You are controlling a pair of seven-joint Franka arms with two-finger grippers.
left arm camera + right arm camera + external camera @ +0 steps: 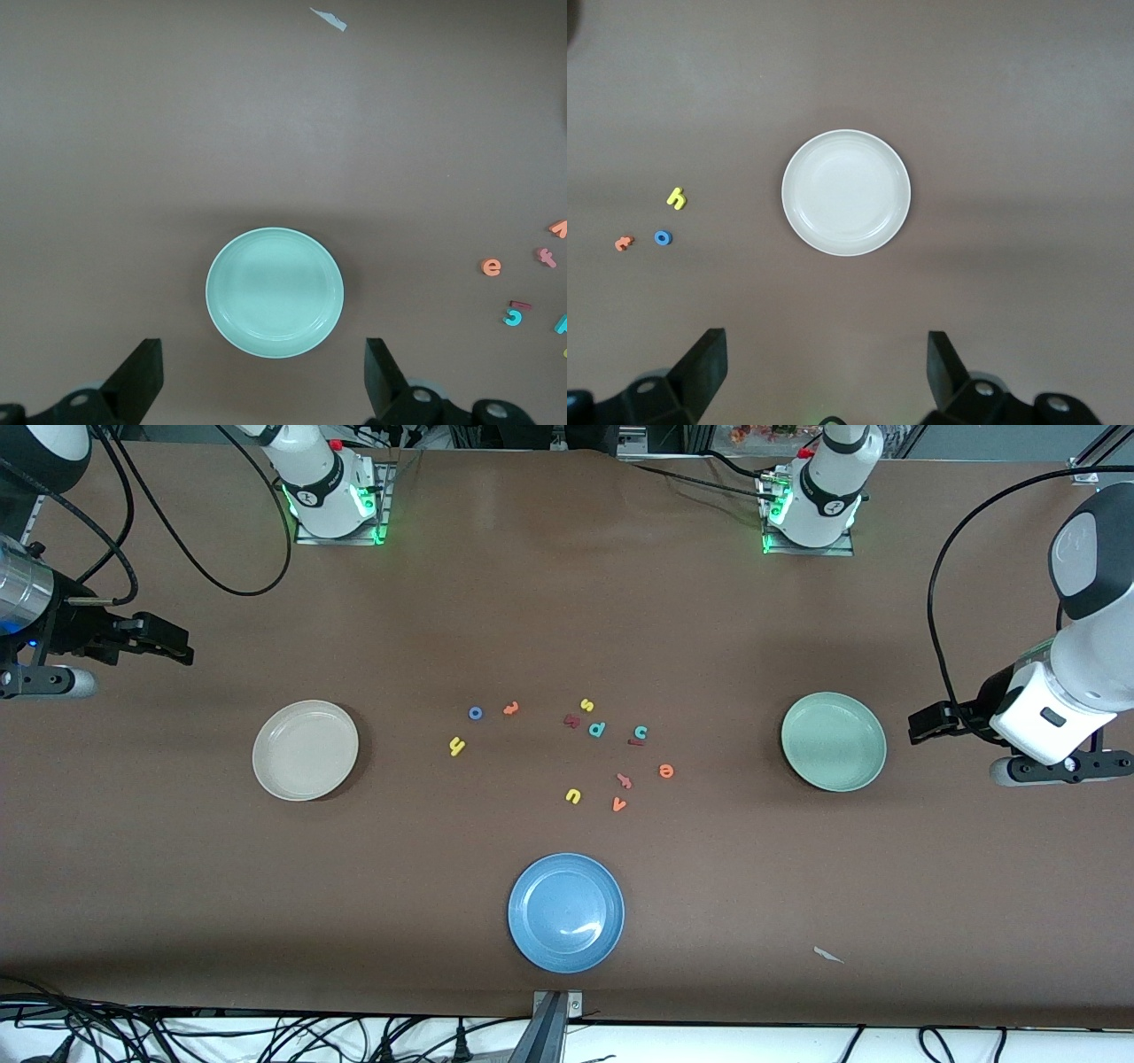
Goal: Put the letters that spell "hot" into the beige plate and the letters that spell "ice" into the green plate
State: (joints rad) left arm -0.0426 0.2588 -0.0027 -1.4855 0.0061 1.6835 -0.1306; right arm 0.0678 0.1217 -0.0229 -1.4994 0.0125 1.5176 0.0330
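Hidden or unclear: the dark red "i" (pixel 636 741) shows only as a thin bar tucked against the teal "c" (pixel 640 732). The broader dark red letter (pixel 571 721) and a pinkish letter (pixel 625 781) cannot be read. Both arms are cut off by the front view's edges.

Left gripper (pixel 264 376): waits over the table's left-arm end, beside the green plate (pixel 877 740); fingers (pixel 142 372) spread wide, holding and touching nothing.

Right gripper (pixel 827 372): over the right-arm end, beside the beige plate (pixel 263 766); fingers (pixel 704 363) spread wide, holding nothing.

Containers: beige plate, green plate and blue plate (pixel 523 934), the last nearest the front camera; each holds nothing.

Letters, all on the table (pixel 567 602) between the beige and green plates: yellow "h" (pixel 456 747), blue "o" (pixel 475 713) and orange "t" (pixel 510 708) toward the beige plate; orange "e" (pixel 666 771) with the "c" and "i" toward the green plate. Also the teal "d" (pixel 597 729), yellow "s" (pixel 586 705), yellow "u" (pixel 573 796), orange "v" (pixel 618 804).

Loose item: white scrap (pixel 827 955), nearer the front camera than the green plate.
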